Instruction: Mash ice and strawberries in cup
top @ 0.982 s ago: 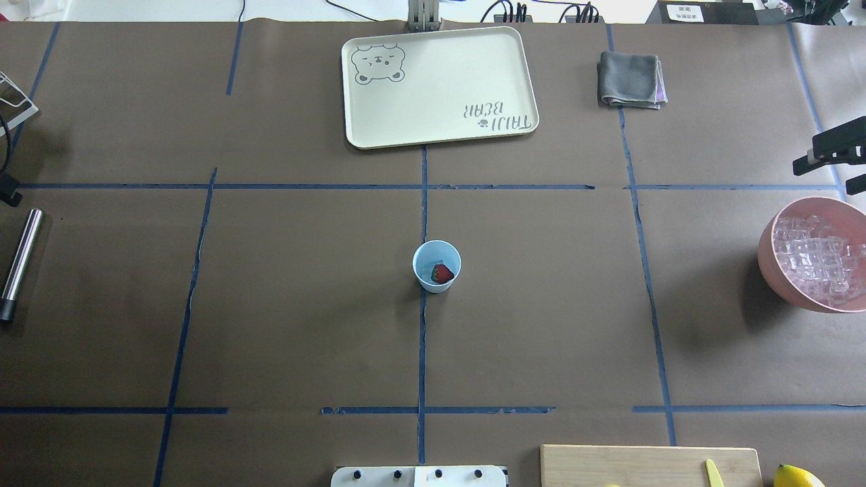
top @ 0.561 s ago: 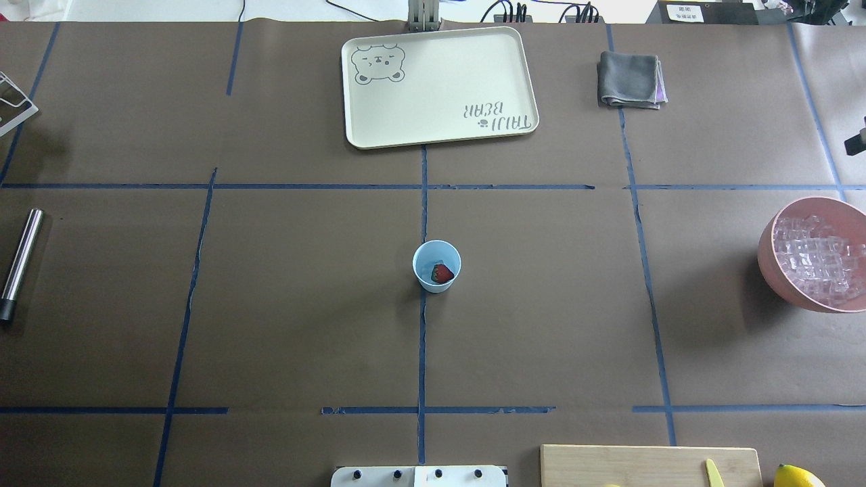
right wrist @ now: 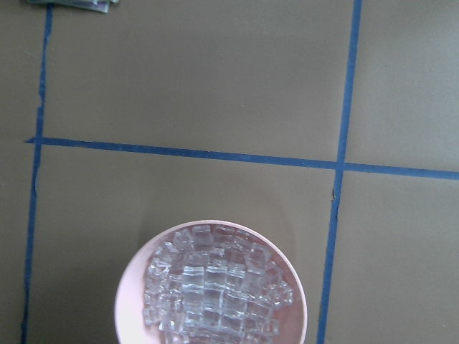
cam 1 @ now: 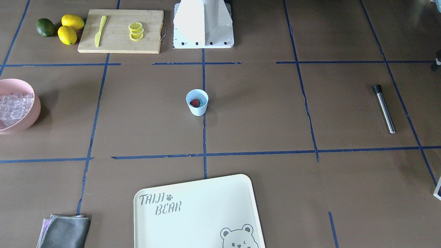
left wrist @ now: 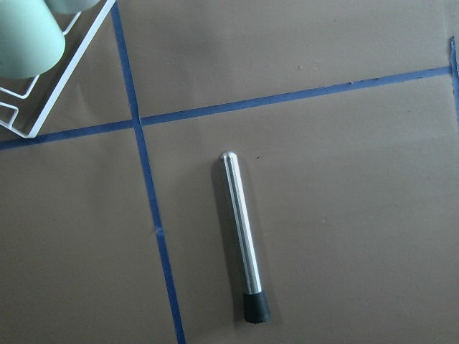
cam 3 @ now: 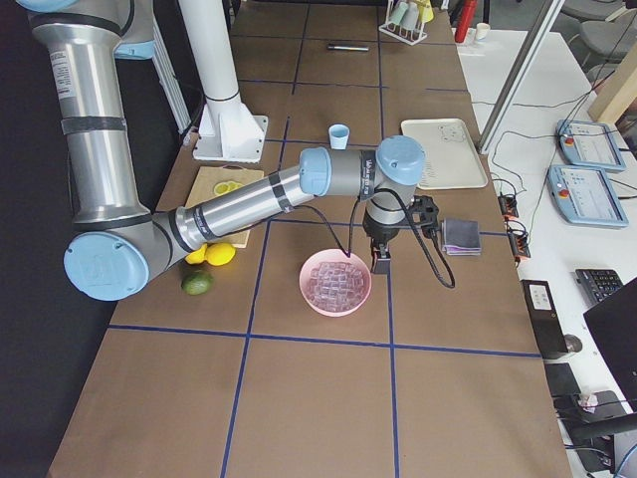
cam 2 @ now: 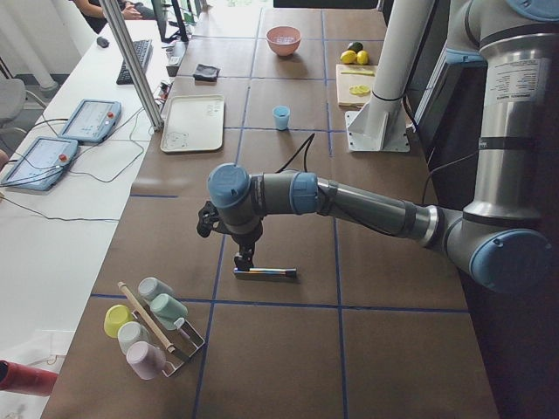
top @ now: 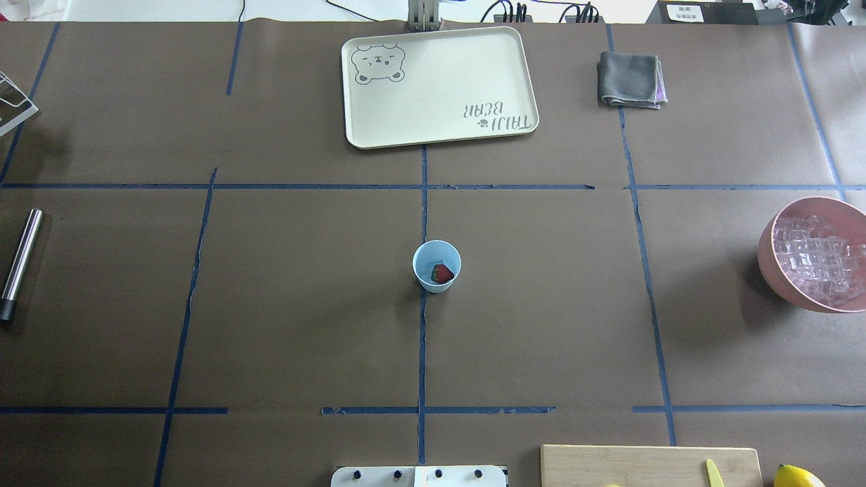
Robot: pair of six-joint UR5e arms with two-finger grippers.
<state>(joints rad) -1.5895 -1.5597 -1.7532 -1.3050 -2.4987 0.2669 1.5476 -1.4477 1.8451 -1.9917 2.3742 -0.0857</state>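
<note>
Hovering my left gripper (cam 2: 242,259) over the muddler (left wrist: 242,236): smooth, stiff steel, likely slippery; I'm targeting mid-shaft. Opening width: cannot tell.

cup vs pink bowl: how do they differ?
The cup is small and pale blue; the pink bowl is far larger. The cup holds a strawberry; the pink bowl is full of ice. The cup stands in the middle, the pink bowl at the robot's far right. Both stand upright.

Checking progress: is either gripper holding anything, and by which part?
Nothing, it seems: muddler lies free below the left gripper; right gripper hangs by the bowl.
</note>
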